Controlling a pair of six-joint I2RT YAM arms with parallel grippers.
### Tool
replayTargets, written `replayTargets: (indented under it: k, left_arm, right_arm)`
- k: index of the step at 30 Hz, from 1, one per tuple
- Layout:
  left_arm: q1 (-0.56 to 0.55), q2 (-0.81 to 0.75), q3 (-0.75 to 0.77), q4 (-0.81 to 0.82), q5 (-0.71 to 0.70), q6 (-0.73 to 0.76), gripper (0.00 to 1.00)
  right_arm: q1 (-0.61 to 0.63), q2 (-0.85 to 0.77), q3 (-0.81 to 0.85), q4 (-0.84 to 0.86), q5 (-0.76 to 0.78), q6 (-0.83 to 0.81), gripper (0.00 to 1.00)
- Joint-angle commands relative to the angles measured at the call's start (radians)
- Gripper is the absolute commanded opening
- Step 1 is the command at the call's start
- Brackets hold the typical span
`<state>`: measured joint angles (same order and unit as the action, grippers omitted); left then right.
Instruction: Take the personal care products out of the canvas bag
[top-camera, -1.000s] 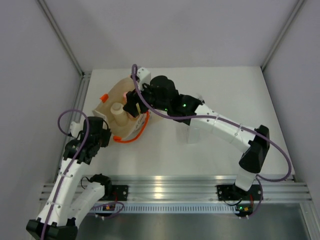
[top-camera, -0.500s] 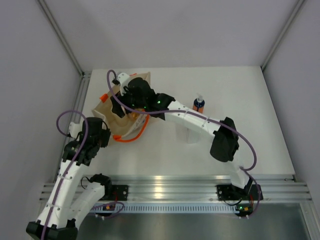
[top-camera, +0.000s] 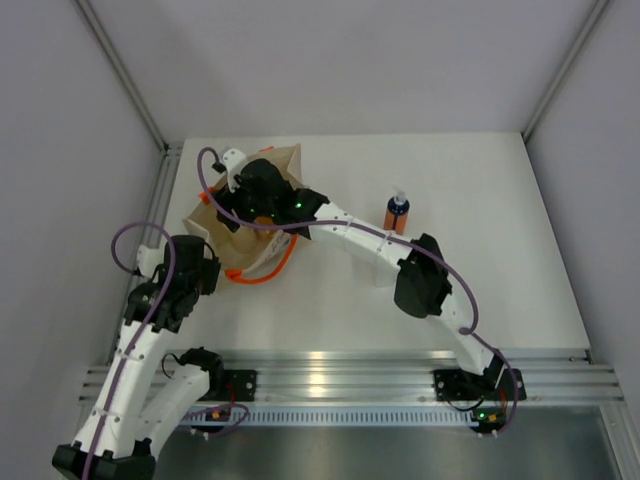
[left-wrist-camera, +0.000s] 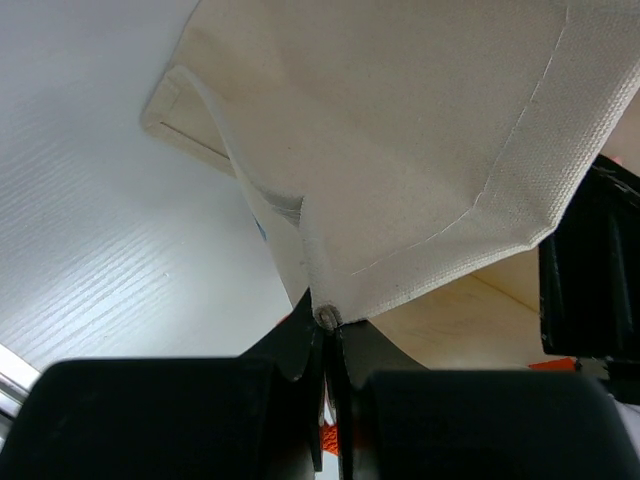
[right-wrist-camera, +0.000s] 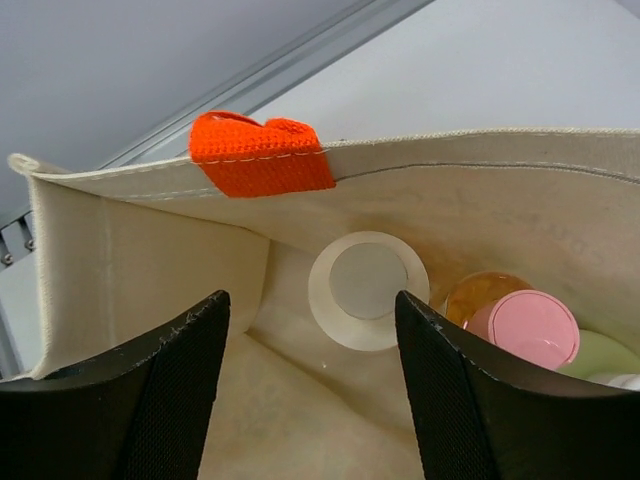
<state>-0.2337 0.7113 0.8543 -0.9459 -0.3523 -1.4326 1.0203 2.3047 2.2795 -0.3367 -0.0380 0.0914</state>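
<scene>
Top external view has the canvas bag (top-camera: 288, 162) at the far left of the tabletop (top-camera: 450, 180), its mouth up and an orange handle (top-camera: 265, 275) trailing from its near side. The right arm reaches across the tabletop and its wrist sits over the bag's opening. An orange bottle with a dark-blue top (top-camera: 397, 213) stands upright on the tabletop, well apart from the bag on its right. The right wrist view looks down into the bag (right-wrist-camera: 130, 270). The right jaws are spread wide with nothing between the two dark fingers (right-wrist-camera: 140, 400). Below them a cream bottle (right-wrist-camera: 368, 290) stands in the bag, with a peach bottle with a pink cap (right-wrist-camera: 530, 325) just beside it and a sliver of a yellow-green bottle (right-wrist-camera: 600, 355) at the edge. In the left wrist view the left jaws are pinched tight on a corner of the bag's cloth (left-wrist-camera: 420, 150).
</scene>
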Motion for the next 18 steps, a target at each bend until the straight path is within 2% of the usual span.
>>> replayTargets:
  k: [1, 18]
  left_arm:
    - [-0.001, -0.012, -0.009, 0.018, 0.03, -0.026, 0.0]
    - [-0.001, -0.018, -0.029, 0.018, 0.058, -0.029, 0.0]
  right_arm:
    - [0.001, 0.036, 0.058, 0.036, 0.032, -0.032, 0.65]
    - [-0.012, 0.15, 0.089, 0.119, 0.033, -0.082, 0.65]
